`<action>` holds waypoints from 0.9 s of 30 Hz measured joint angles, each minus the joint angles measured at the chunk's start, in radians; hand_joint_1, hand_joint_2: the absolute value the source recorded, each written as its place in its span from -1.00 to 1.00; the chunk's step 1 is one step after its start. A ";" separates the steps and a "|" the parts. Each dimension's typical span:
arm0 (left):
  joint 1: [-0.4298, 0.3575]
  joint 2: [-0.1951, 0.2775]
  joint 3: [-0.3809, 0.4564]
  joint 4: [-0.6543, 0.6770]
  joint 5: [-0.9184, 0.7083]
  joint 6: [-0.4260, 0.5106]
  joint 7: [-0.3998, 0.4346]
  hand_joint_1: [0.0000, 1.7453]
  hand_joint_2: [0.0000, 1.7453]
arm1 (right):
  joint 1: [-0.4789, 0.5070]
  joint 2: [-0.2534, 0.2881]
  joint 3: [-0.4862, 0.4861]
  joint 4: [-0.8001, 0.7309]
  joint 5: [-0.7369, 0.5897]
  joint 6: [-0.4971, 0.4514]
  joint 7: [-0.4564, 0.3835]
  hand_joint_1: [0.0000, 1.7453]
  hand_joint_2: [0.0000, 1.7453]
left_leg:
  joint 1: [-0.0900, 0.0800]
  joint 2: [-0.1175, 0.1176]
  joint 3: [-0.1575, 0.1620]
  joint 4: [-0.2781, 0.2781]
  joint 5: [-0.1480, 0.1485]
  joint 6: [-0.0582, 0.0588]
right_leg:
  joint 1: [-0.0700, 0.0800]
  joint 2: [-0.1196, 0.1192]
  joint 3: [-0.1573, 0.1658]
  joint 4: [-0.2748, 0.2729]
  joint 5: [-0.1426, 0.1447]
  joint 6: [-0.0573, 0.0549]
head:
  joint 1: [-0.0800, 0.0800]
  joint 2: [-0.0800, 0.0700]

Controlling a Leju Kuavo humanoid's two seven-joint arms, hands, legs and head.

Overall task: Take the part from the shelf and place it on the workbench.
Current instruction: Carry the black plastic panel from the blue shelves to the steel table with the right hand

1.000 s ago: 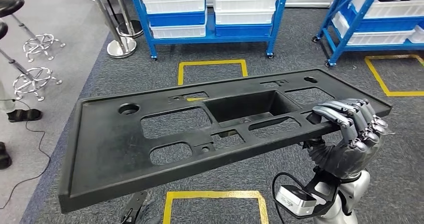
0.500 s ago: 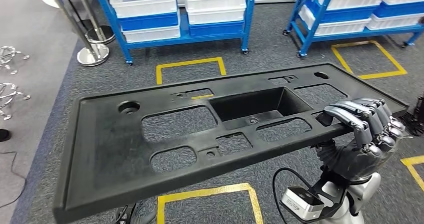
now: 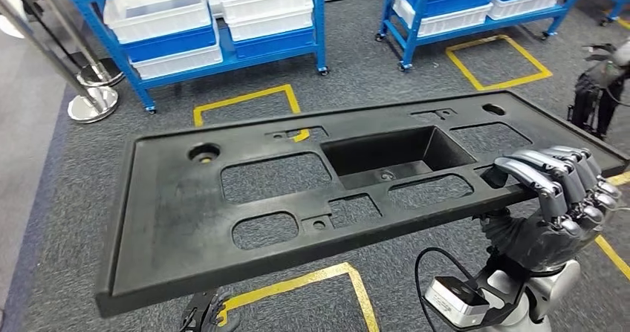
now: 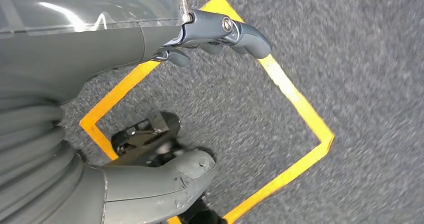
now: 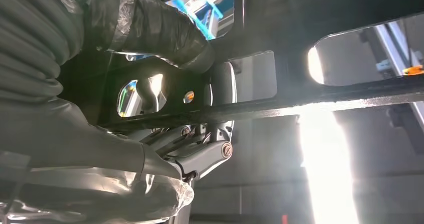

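Part (image 3: 223,220), a long black moulded panel with cut-outs, carries no readable label or writing. It is held up flat above grey carpet (image 3: 67,191) with yellow floor squares (image 3: 297,284). The right hand (image 3: 553,213) grips its near edge at the right end, fingers (image 3: 546,176) curled over the top. The left hand (image 4: 150,98) is open and grips nothing.
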 joint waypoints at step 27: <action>0.014 0.000 -0.007 0.000 0.001 0.021 -0.002 -1.00 1.00 | 0.024 -0.002 -0.030 -0.020 -0.044 0.000 -0.016 1.00 1.00 | -0.013 0.054 0.098 -0.206 0.093 0.008 | -0.002 -0.051 0.015 -0.011 -0.004 0.013 | 0.000 0.000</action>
